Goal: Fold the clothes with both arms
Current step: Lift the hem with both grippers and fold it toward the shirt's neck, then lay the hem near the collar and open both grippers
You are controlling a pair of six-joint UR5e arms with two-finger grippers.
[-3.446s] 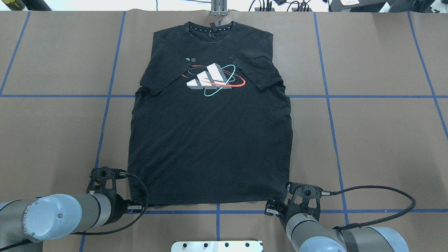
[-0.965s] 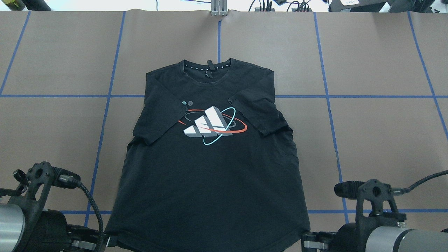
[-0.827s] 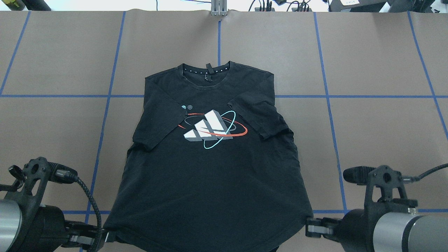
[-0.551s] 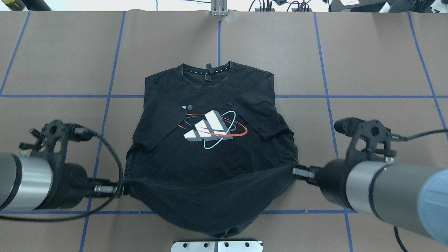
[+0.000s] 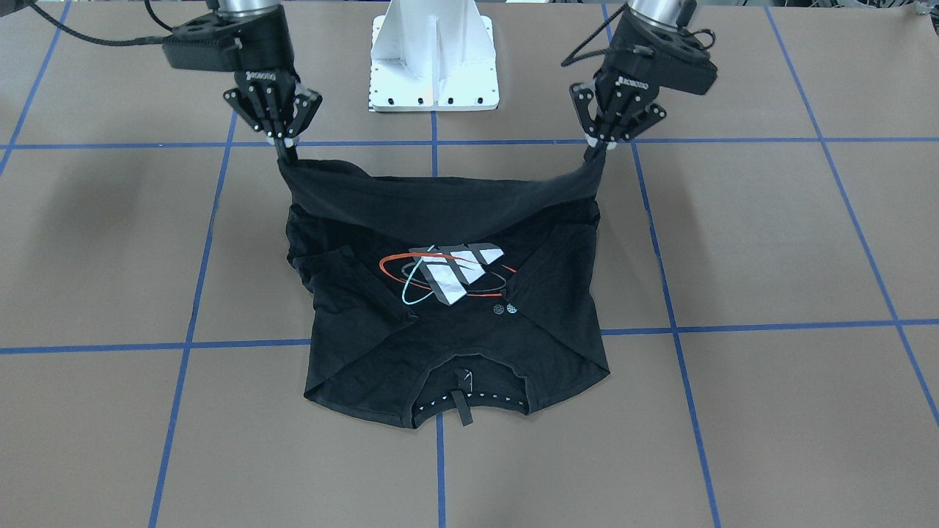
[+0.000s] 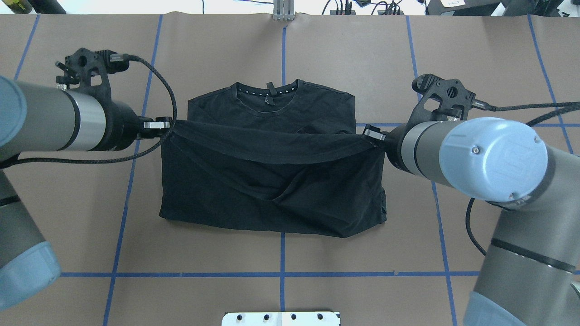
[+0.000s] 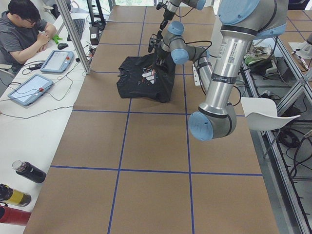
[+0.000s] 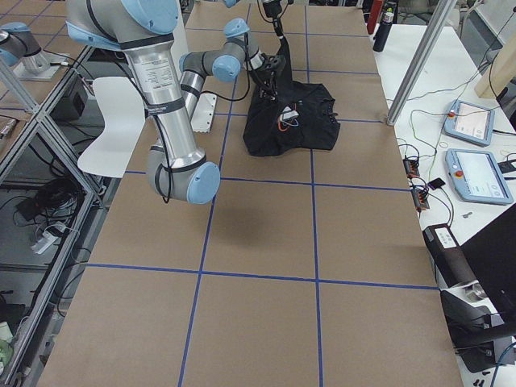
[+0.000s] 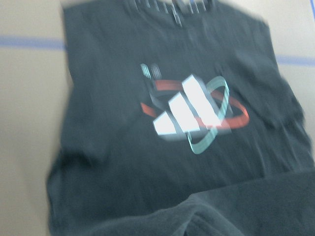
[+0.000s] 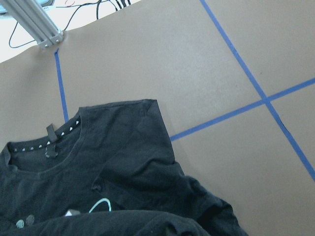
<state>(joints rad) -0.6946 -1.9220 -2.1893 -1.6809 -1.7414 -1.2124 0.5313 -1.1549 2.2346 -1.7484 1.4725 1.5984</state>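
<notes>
The black T-shirt [image 6: 272, 203] lies in the middle of the table [image 6: 498, 68], its collar [image 6: 267, 90] pointing away from the robot. Both short sleeves [image 5: 359, 293] are folded inward across the chest. The hem [image 6: 272, 149] is lifted off the table and hangs as a sagging band between the two arms, above the chest. The lower body doubles back under it to a straight fold on the robot's side.

From across the table, the print [image 5: 447, 275] of grey-white blocks with red and teal rings shows just beyond the raised hem. From overhead the hem covers it.

The left gripper [image 6: 165, 123] is clenched on one hem corner and the right gripper [image 6: 371, 133] on the other, both just outside the shirt's side edges.

Brown table surface crossed by blue tape lines [image 6: 181, 274] shows on every side of the shirt. The collar is well short of the metal post [image 6: 283, 10] at the far edge. The near fold is well apart from the white base [image 5: 434, 66].
</notes>
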